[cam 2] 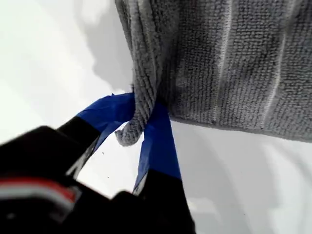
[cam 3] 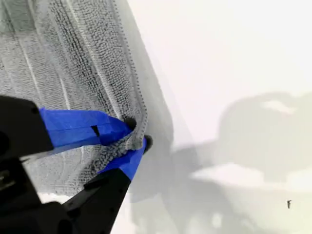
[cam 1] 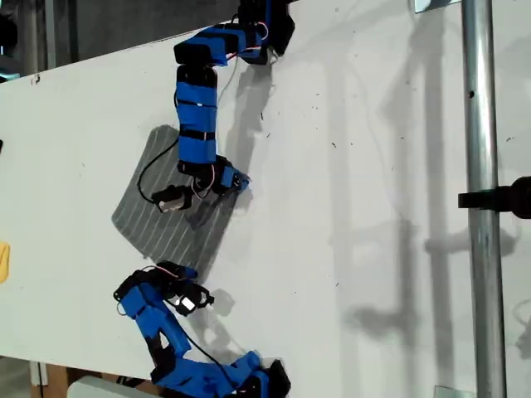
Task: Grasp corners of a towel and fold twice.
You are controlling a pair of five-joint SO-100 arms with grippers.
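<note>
Both end effectors, first (cam 2: 141, 127) and second (cam 3: 136, 134), pinch towel (cam 1: 158, 220) corners; yellow thing (cam 1: 3, 261) well apart

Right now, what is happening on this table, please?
Two blue arms are working on a grey striped towel that lies on a white table. My first gripper is shut on a bunched corner of the towel. My second gripper is shut on the towel's edge. In the exterior view the towel seems mostly flat, so the fold looks barely begun. I can tell which arm is which there.

Exterior view looks down from overhead; both wrist views sit close, sharing the towel (cam 1: 166, 207)
</note>
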